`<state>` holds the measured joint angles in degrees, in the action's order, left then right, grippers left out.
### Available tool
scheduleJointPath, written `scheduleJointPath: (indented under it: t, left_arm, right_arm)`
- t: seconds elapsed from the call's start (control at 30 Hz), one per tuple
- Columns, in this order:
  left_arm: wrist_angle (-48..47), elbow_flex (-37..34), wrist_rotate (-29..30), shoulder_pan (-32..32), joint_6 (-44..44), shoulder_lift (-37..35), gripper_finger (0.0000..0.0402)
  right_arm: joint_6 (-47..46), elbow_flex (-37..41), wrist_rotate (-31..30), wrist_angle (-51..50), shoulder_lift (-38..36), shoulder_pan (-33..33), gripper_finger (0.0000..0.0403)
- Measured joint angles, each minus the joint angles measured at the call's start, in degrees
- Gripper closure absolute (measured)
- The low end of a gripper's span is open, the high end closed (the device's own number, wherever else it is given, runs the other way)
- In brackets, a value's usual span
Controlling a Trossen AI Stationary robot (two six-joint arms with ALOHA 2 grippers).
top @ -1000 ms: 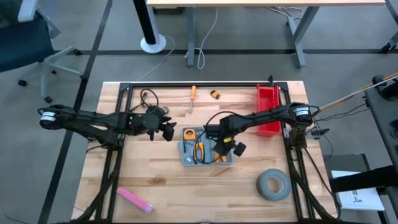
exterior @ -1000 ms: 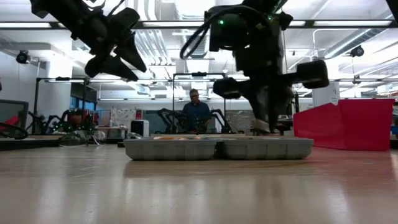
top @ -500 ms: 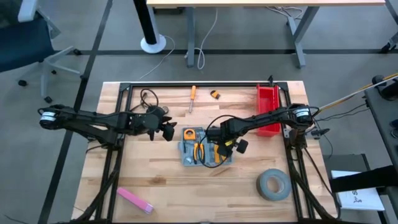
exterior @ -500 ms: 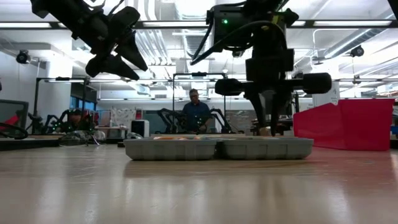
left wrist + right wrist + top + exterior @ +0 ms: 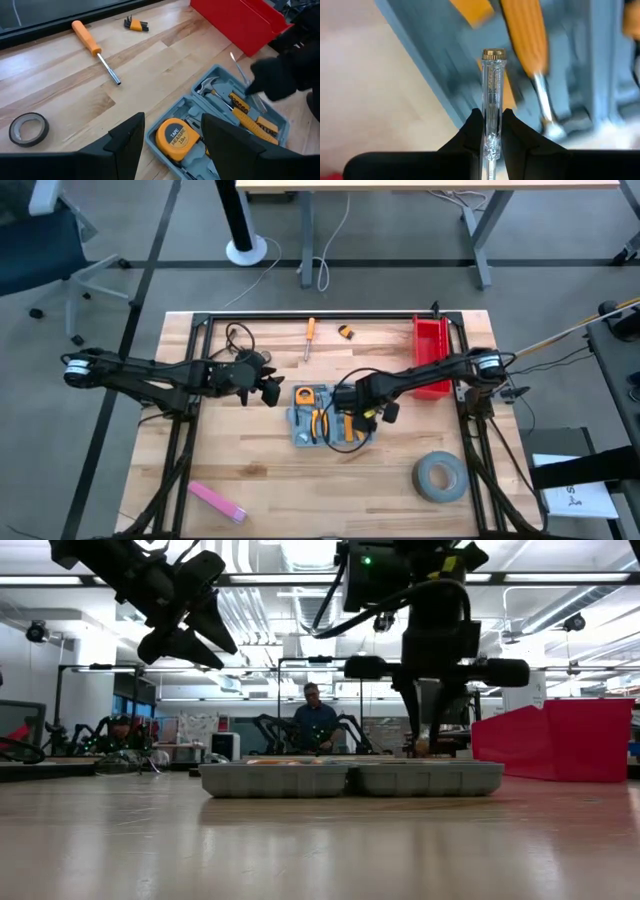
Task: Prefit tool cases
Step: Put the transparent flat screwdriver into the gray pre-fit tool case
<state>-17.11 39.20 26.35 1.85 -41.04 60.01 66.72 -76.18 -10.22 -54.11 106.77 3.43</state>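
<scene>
Wood table [image 5: 260,470]; person [image 5: 316,716] in bkgd. Right tool [image 5: 491,131] pinches clear tester [image 5: 492,90]; left tool [image 5: 172,137] spread, empty.

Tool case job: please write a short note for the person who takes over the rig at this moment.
Right claw: shut on a clear-handled tester screwdriver, hanging above the open tool case.
Left claw: open, empty, waiting beside the case.
Done: tape measure, hammer and pliers are in the case.
Left: seat the tester, then the orange screwdriver and hex keys lying on the table.
</scene>
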Motion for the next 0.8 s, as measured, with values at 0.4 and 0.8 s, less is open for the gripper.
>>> scheduleJointPath:
  t: [0.4,0.8]
  left_arm:
    - [-0.04,0.0,0.0,0.0,0.0,0.0,0.0198]
    - [0.01,0.0,0.0,-0.01,0.68,0.02,0.0198]
  right_arm:
    - [-0.57,0.02,-3.3,0.28,-8.46,0.01,0.0377]
    - [10.85,0.04,2.68,3.54,-10.35,0.03,0.0379]
